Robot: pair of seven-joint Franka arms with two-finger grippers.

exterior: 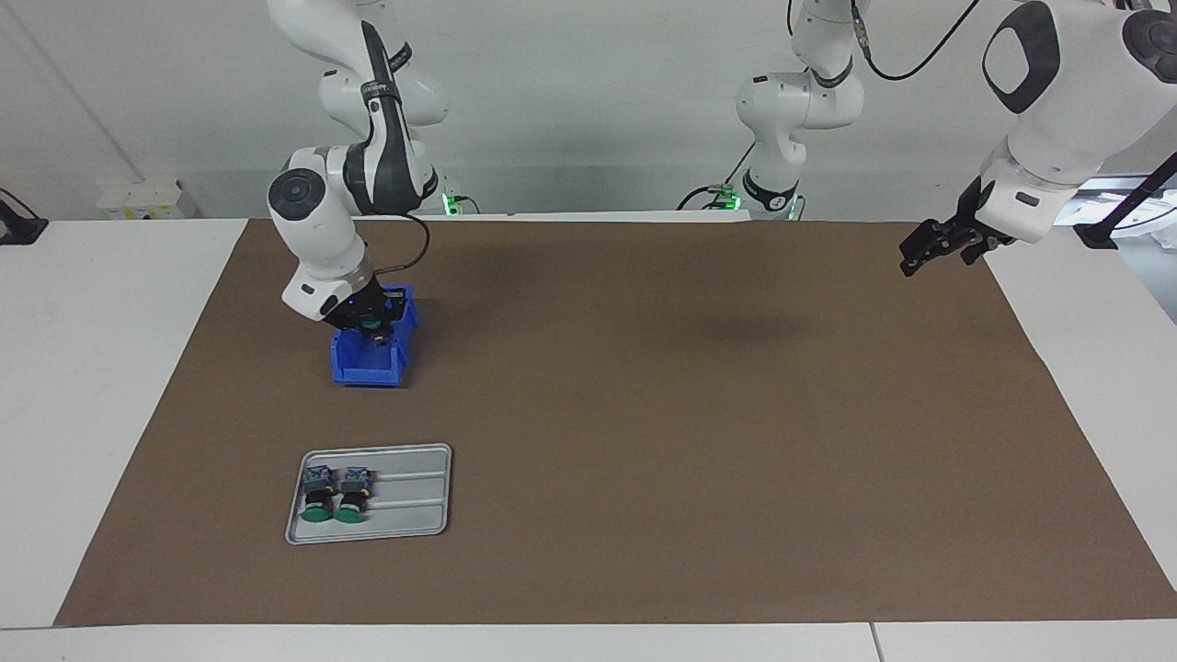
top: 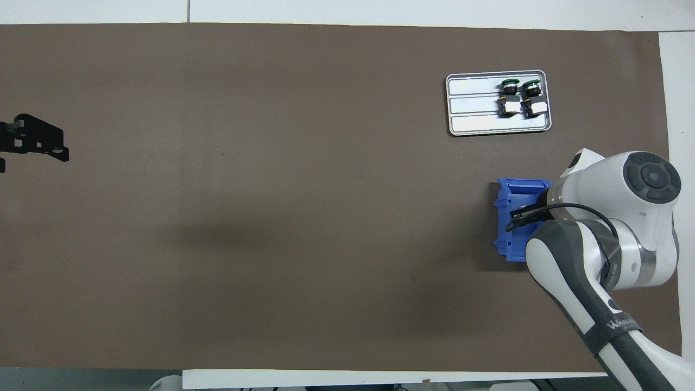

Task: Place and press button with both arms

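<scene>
Right gripper (exterior: pixel 372 329) is down in the bin (exterior: pixel 379 363), a button (exterior: pixel 369 323) at its fingers, grip unclear; a shallow hold could drop it. Left gripper (exterior: pixel 938 246) waits over the mat's edge, fingers unclear

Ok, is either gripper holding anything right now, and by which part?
The right gripper, in the blue plastic bin, seems to have a green-capped push-button between its fingers; whether it is gripped, and by which part, cannot be told. The left gripper holds nothing.

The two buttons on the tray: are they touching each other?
Cannot tell. The two buttons lie side by side on the grey tray; the facing view shows their green caps meeting or nearly so, and the overhead view shows no plain gap.
</scene>
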